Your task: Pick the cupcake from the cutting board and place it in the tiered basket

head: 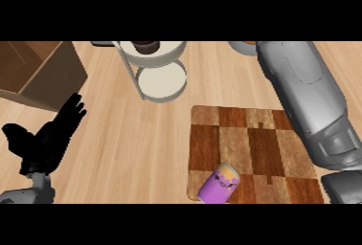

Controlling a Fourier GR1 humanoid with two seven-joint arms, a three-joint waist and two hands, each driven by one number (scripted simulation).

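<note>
Writing is not readable anywhere; the purple can on the cutting board shows only a yellow top and dark marks. One can, one board, one tiered basket with two round trays. The cupcake sits in the upper tray, beyond the board's far edge. Left of the board, the left hand rests open with fingers spread over bare counter. The right forearm crosses the board's right edge toward the basket; its hand is out of sight.
</note>
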